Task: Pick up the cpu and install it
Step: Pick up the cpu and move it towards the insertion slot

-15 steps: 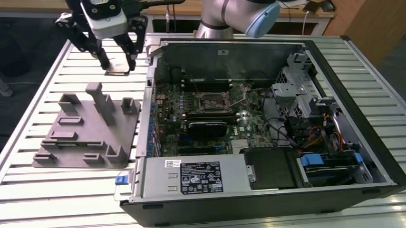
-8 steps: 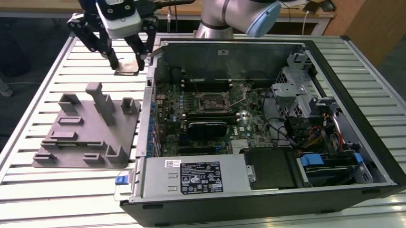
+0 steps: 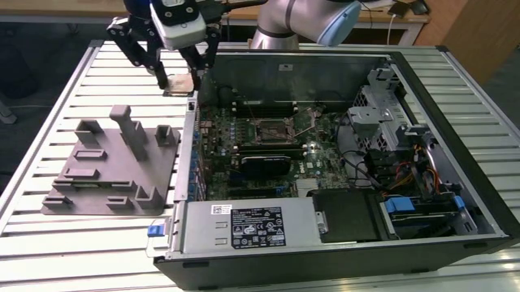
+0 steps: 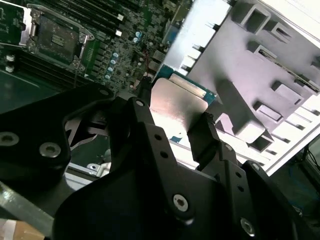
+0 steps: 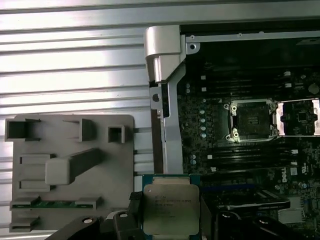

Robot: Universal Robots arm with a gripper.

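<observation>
My gripper (image 3: 180, 83) is shut on the cpu (image 3: 179, 82), a flat square chip with a shiny metal top and a thin green rim. It hangs in the air above the slatted table, just outside the far corner of the open computer case, on the exterior view's left. The black fingers clamp two opposite edges of the cpu (image 5: 170, 210) in both wrist views (image 4: 176, 106). The open motherboard socket (image 3: 272, 129) lies inside the case, with its metal load plate (image 5: 298, 117) swung open beside the socket (image 5: 252, 120).
A grey plastic fixture block (image 3: 109, 164) with upright posts lies on the table on the exterior view's left of the case. The case wall (image 3: 189, 152) stands between fixture and motherboard. A power supply (image 3: 248, 225), cables and drive bays (image 3: 390, 121) crowd the case's near and right sides.
</observation>
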